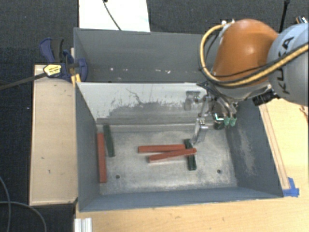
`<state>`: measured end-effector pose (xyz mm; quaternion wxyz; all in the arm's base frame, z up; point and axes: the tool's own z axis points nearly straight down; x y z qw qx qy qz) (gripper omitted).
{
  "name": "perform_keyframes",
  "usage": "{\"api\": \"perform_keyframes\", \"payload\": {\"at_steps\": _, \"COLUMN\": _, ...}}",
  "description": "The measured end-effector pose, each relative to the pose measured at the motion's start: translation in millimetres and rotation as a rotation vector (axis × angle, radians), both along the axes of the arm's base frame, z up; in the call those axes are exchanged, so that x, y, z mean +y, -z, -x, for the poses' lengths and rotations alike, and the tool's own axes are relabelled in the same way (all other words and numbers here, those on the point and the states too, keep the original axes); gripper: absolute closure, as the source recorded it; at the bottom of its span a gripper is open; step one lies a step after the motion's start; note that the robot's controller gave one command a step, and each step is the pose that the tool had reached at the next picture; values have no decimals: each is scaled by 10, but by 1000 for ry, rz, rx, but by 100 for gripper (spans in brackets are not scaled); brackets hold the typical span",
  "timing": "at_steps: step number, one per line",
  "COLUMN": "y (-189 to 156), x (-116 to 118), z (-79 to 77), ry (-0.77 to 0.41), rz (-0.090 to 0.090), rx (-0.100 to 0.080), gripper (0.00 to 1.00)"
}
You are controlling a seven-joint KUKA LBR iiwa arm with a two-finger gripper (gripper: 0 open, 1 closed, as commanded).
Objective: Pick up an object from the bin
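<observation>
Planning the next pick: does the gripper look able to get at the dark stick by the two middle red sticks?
Probably, but not cleanly. The dark stick lies close by the gripper, yet the red sticks seem to cross over its middle. Only its two ends look free.

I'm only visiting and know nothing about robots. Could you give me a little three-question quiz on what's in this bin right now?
1. True or false: the pincer hangs near the right end of the two red sticks lying in the middle of the bin.
2. How many red sticks lie in the bin altogether?
3. What lies right beside the red stick along the left wall?
A) a dark green stick
B) a yellow ball
C) a blue cup

Key: 1 true; 2 three; 3 A.
</observation>
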<state>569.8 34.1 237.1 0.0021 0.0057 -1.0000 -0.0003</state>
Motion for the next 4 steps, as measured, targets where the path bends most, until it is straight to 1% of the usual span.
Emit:
{"api": "perform_keyframes", "payload": {"at_steps": 1, "y": 1711, "x": 81, "z": 86, "ry": -119, "rz": 0, "rx": 1, "gripper": 0}}
{"api": "perform_keyframes", "payload": {"at_steps": 2, "y": 1666, "x": 83, "z": 63, "ry": -116, "rz": -1, "rx": -6, "gripper": 100}}
{"api": "perform_keyframes", "payload": {"at_steps": 3, "y": 469, "x": -10, "z": 96, "ry": -219, "rz": 1, "rx": -14, "gripper": 100}}
{"api": "perform_keyframes", "payload": {"at_steps": 4, "y": 575, "x": -463, "z": 378, "ry": -448, "rz": 0, "rx": -4, "gripper": 100}}
